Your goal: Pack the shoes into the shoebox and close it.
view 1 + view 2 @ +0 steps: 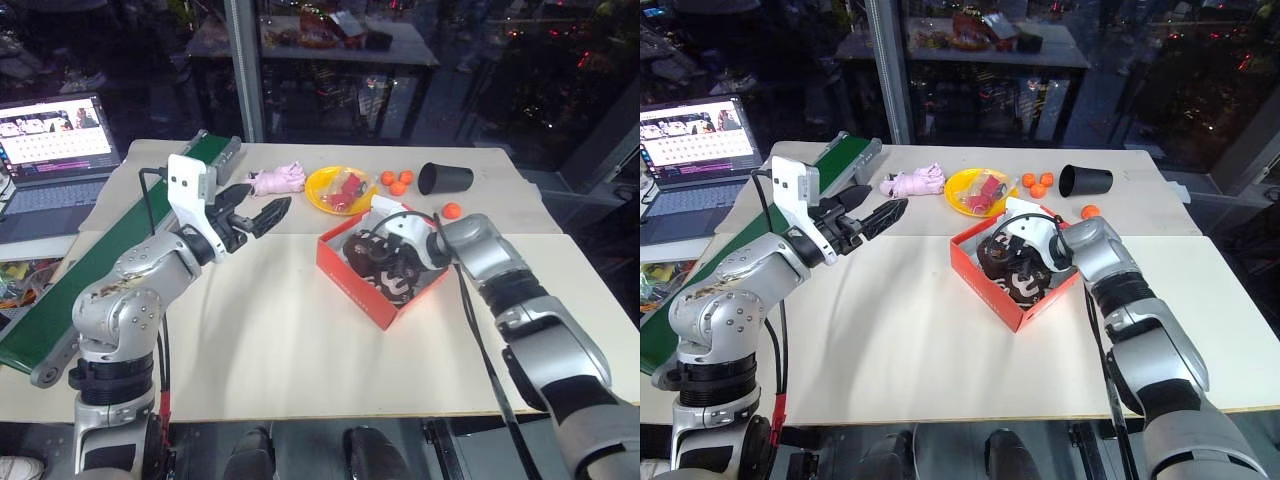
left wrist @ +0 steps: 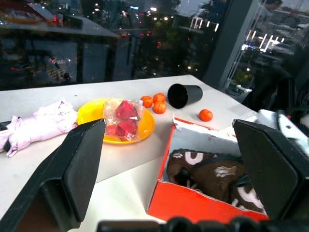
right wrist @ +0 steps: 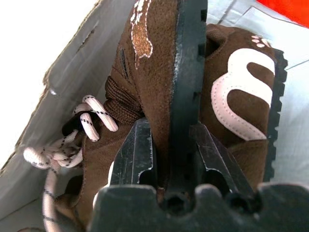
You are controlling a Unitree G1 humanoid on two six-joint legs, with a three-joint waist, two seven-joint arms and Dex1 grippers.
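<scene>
The shoes (image 3: 159, 72) sit inside the shoebox (image 1: 350, 268), and I have my right gripper (image 3: 171, 145) down in there with them, its two fingers pinched on the black sole edge of one shoe, which stands on its side. The second shoe (image 3: 241, 101) lies just beside it, its white side mark facing up, and white laces (image 3: 58, 150) trail against the box's white inner wall. The shoebox rests open on the worktop (image 1: 280, 340), turned at an angle, its red-orange wall towards me.

My left gripper (image 1: 262, 213) hangs above the worktop to the left of the box, well apart from it, fingers spread wide and holding nothing.

Further back, just beyond the box, a yellow plate (image 1: 322, 190) carries red wrapped pieces (image 2: 123, 118). A bundled pink cloth lies left of the plate. To the right of the plate are three small orange balls (image 1: 397, 181) in a cluster, a black cup (image 1: 445, 178) lying on its side, and one more orange ball (image 1: 452, 210) near the box's far corner. A green conveyor (image 1: 90, 270) runs along the worktop's left edge, with a laptop (image 1: 55, 150) beyond it.
</scene>
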